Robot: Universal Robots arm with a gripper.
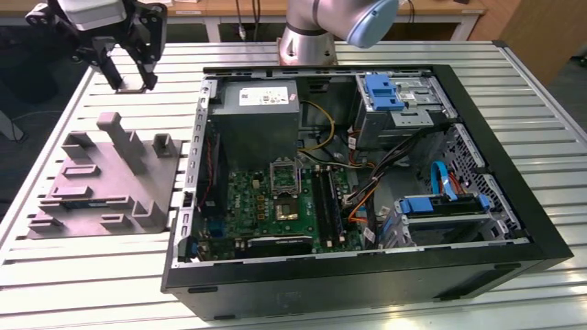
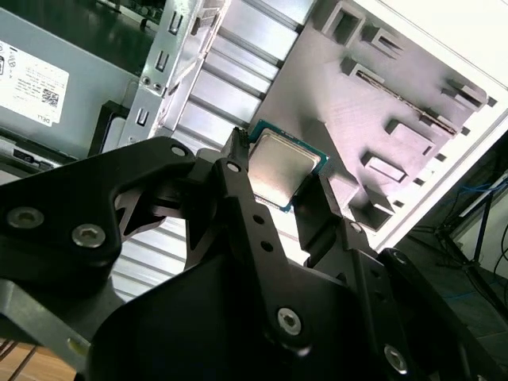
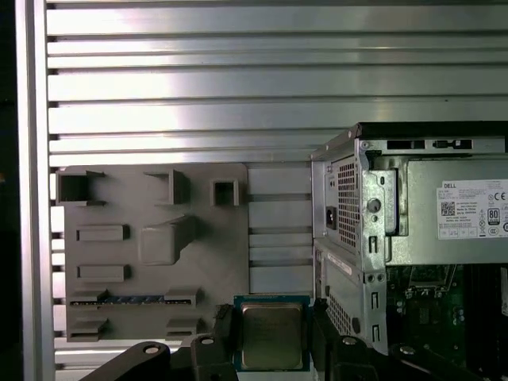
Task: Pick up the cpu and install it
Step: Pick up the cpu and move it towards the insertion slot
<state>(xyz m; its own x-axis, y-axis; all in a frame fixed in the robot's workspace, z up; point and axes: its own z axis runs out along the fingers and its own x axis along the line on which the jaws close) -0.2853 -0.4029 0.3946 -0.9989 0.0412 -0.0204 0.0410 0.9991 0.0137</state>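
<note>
The gripper is hanging above the slatted metal table, raised clear of the grey tray and touching none of its posts or pockets. Its two black fingers are closing on opposite edges of the cpu, and the jaws are standing only as far apart as the chip is wide. The cpu is sitting flat between the fingertips with its silvery metal top facing both wrist cameras and its green border showing at the corners. In the first wrist view the chip is showing over the tray's edge on the side nearest the open computer case. The case is lying on its side just beside the tray, on the exterior view's right of it. Inside the case, the grey power-supply box is occupying the corner closest to the tray. The green motherboard is lying next to that box, nearer the exterior camera. The motherboard's metal-framed socket is sitting well apart from the tray and from the held chip.
</note>
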